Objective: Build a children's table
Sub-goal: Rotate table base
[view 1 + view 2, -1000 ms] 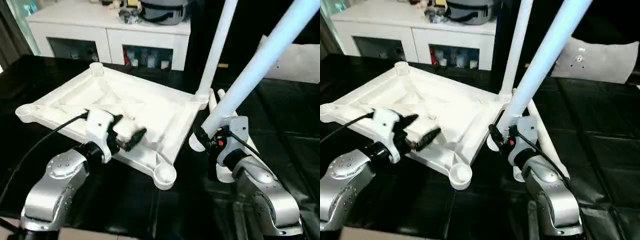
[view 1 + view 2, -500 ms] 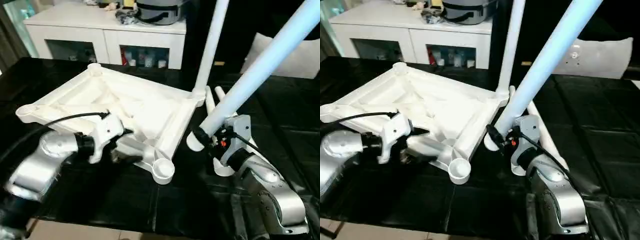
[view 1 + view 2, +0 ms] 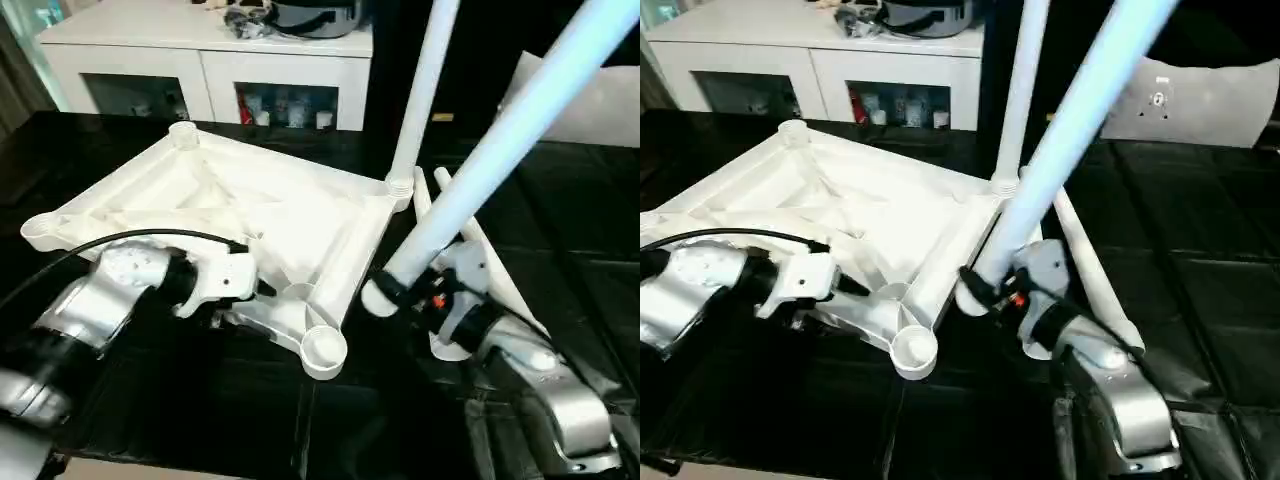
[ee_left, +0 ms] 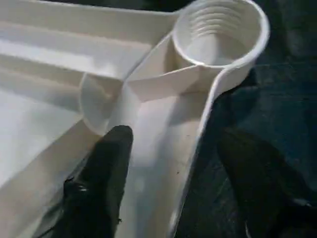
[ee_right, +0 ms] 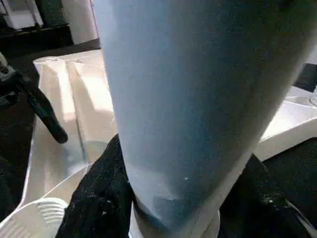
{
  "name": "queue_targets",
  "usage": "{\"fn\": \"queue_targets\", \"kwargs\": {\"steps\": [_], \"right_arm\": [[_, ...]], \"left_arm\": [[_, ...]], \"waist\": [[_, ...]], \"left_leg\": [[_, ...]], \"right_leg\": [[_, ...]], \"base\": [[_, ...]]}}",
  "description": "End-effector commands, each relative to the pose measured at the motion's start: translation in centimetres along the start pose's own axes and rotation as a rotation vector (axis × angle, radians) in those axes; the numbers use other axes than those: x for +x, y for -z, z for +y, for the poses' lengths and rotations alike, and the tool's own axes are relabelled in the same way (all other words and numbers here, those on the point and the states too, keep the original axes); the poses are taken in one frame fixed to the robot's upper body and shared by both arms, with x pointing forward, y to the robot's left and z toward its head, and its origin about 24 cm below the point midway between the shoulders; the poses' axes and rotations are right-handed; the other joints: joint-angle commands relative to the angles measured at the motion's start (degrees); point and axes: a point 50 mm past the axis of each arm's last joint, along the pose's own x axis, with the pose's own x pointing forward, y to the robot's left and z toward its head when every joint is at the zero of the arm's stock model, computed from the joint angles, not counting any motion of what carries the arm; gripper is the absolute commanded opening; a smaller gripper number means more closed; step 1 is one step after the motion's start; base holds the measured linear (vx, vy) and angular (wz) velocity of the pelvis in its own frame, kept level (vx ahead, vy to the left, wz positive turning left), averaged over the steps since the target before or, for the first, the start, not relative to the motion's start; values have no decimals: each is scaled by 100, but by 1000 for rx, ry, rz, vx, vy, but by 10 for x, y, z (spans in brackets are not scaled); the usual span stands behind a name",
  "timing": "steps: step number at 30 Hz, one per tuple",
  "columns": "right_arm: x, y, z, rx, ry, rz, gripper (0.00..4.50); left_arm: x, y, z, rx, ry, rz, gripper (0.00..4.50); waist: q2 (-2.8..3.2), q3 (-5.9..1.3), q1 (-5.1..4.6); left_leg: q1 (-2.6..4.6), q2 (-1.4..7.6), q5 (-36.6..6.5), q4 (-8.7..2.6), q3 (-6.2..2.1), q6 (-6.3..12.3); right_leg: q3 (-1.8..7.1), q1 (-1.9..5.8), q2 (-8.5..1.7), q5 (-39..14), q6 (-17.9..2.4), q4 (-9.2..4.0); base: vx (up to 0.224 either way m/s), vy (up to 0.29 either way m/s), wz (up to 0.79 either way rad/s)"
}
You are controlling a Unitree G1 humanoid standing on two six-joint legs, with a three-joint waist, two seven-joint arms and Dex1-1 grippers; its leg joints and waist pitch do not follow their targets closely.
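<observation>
Now we see the children's table top [image 3: 250, 215] upside down on the black tabletop [image 3: 200, 400], one leg [image 3: 425, 95] upright in its far right socket, our left fingers [image 4: 106, 163] open astride its near rim, our right fingers [image 5: 99, 198] clamped on a tilted leg [image 3: 500, 140]

Both head views look forward and down from above the silver forearms, sharing the upturned white ribbed plastic table top [image 3: 250, 220] on the black bench [image 3: 560, 220]. The left wrist view sits close over its round threaded corner socket [image 4: 218, 32]. The right wrist view presses against a long white tapered leg [image 5: 188, 109].
</observation>
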Motion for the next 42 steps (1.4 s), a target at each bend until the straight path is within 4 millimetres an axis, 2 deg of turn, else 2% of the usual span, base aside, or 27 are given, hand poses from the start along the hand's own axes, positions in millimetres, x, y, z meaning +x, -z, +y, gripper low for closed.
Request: {"fn": "queue_targets", "kwargs": {"steps": [1,2,3,4,5,7,8,11,13,15,17,18,19,22,26,27,29,30,33,36,38,40,42], "right_arm": [[-3,-5,1,9,-19,-14,188],[-5,-4,1,15,-21,-14,188],[-5,-4,1,20,-25,-12,188],[-6,-3,2,21,-28,-10,188],[-6,-2,2,21,-33,-9,188],[-5,-1,5,19,-49,-5,188],[-4,-1,6,19,-56,-3,188],[-2,1,6,19,-62,2,188],[-2,1,7,21,-61,2,188],[-2,2,8,22,-61,6,188],[-2,2,8,22,-60,8,188],[-3,3,9,22,-59,14,188],[-3,3,9,22,-59,14,188],[-3,5,9,25,-55,18,188],[-2,6,11,28,-61,18,188],[-2,6,12,30,-65,18,188],[-2,6,12,30,-66,19,188],[0,7,13,30,-78,22,188],[3,6,15,25,-97,23,188],[3,5,16,24,-103,22,188],[3,5,16,24,-103,22,188],[4,2,15,47,-83,1,188],[4,1,14,60,-70,-8,188]], "left_arm": [[-1,3,2,22,45,32,281],[0,4,3,30,56,39,278],[0,5,5,41,67,45,265],[0,5,6,49,73,49,265],[0,5,7,56,77,52,243],[-1,6,10,70,85,63,233],[-2,6,12,80,87,72,224],[-2,7,16,94,94,84,191],[-2,7,16,97,100,87,179],[0,8,17,108,105,93,148],[1,8,18,112,106,94,142],[3,10,18,121,106,102,122],[3,10,18,122,106,103,112],[6,12,18,136,102,118,99],[8,12,20,127,94,111,59],[9,13,20,118,98,111,44],[9,13,20,116,99,111,30],[9,16,20,100,102,126,26],[10,19,21,79,109,164,13],[12,25,21,-45,115,196,5],[12,25,21,-45,115,196,2],[13,33,18,-196,96,205,1],[15,34,17,-241,83,191,0]], "waist": [[75,-373,25],[80,-367,29],[34,-368,27],[66,-367,45],[34,-367,43],[55,-366,59],[81,-371,68],[68,-387,78],[82,-389,82],[80,-396,81],[91,-399,90],[114,-395,97],[98,-396,103],[85,-386,121],[78,-383,162],[39,-382,154],[62,-380,164],[45,-377,154],[59,-375,149],[52,-365,146],[44,-360,143],[97,-362,119],[88,-359,98]], "left_leg": [[79,511,-1111,-528,-154,-100],[77,509,-1145,-533,-151,-97],[83,518,-1208,-535,-136,-112],[87,528,-1220,-537,-137,-134],[87,538,-1220,-541,-121,-143],[87,540,-1225,-537,-106,-153],[86,544,-1212,-538,-110,-161],[91,547,-1104,-534,-101,-177],[76,554,-1005,-530,-102,-162],[80,554,-976,-523,-91,-141],[88,559,-986,-523,-85,-141],[88,557,-994,-523,-87,-140],[93,558,-1034,-521,-81,-148],[96,563,-1111,-528,-76,-160],[97,581,-1152,-537,-68,-185],[93,584,-1135,-541,-61,-175],[94,587,-1116,-540,-53,-180],[91,585,-1113,-541,-48,-174],[91,581,-1107,-542,-45,-177],[107,581,-1172,-538,-41,-186],[91,575,-1177,-541,-47,-172],[86,575,-1207,-548,-61,-195],[84,566,-1217,-544,-57,-176]], "right_leg": [[254,302,-527,-568,-1612,-323],[256,295,-524,-655,-1599,-338],[262,291,-532,-787,-1585,-351],[260,285,-541,-906,-1566,-349],[264,274,-542,-939,-1549,-361],[267,266,-545,-1001,-1531,-368],[265,268,-549,-969,-1534,-359],[258,271,-542,-704,-1564,-336],[256,287,-552,-496,-1622,-313],[252,286,-545,-399,-1648,-311],[251,286,-546,-353,-1669,-306],[249,280,-544,-354,-1676,-310],[251,283,-545,-372,-1677,-317],[257,281,-544,-477,-1663,-330],[266,270,-566,-671,-1621,-340],[266,273,-561,-682,-1609,-346],[268,262,-563,-728,-1592,-343],[269,260,-557,-736,-1584,-350],[269,262,-558,-736,-1573,-348],[281,255,-571,-889,-1584,-362],[286,266,-575,-1038,-1561,-379],[284,269,-569,-1027,-1564,-379],[288,274,-567,-1077,-1582,-384]], "base": [[0,0,0],[0,0,0],[0,0,0],[0,0,0],[0,0,0],[0,0,0],[0,0,0],[0,0,0],[0,0,0],[0,0,0],[0,0,0],[0,0,0],[0,0,0],[0,0,0],[0,0,0],[0,0,0],[0,0,0],[0,0,0],[0,0,0],[0,0,0],[0,0,0],[0,0,0],[0,0,0]]}}
